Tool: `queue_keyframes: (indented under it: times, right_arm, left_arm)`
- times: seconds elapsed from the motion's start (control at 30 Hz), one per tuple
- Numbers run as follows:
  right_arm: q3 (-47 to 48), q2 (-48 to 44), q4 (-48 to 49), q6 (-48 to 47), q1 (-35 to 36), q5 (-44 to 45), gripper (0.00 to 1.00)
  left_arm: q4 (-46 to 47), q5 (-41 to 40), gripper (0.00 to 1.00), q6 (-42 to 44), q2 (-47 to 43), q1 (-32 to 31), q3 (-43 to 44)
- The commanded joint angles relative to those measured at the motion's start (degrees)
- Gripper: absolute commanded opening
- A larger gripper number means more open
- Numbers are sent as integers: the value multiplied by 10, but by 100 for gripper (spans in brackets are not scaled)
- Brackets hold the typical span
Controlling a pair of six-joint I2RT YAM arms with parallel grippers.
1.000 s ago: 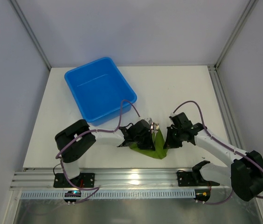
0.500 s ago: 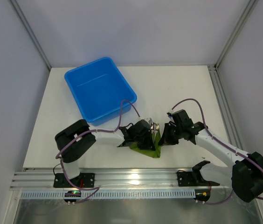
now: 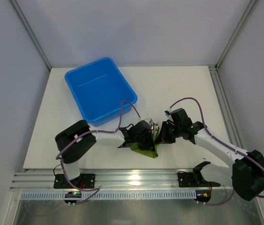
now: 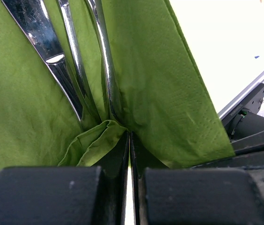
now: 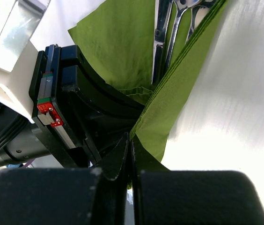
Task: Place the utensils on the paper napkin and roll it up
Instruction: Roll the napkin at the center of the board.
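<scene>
The green paper napkin [image 3: 147,150] lies near the table's front edge between both arms, and its sides are folded up around the utensils. The utensils [image 3: 156,126] are shiny metal pieces whose ends stick out at the napkin's far end. In the left wrist view their handles [image 4: 71,61] run down the crease of the napkin [image 4: 169,93]. My left gripper [image 4: 129,136] is shut on a bunched fold of it. My right gripper [image 5: 132,138] is shut on the napkin's right edge [image 5: 169,108], lifted over the utensils [image 5: 162,33] and close against the left gripper [image 3: 147,139].
A blue plastic tray [image 3: 89,63] stands at the back left of the white table. The metal rail [image 3: 132,178] runs along the near edge just in front of the napkin. The left gripper's black body [image 5: 76,108] sits right beside my right fingers.
My right gripper has moved left toward the left gripper, carrying the napkin's right edge up and over the utensils. The visible green patch has narrowed. The left gripper has held its place.
</scene>
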Motion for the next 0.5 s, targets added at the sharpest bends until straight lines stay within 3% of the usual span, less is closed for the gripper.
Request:
queue_keyframes:
  times: [0.0,0.47]
  right_arm:
    - [27,7,35,13,8,-15,4]
    - [31,18,39,9,13,-8,4]
  left_arm:
    - [4,-16,1,3,-14,2,-7]
    - [-36,-50,3,23,-61,2,-1]
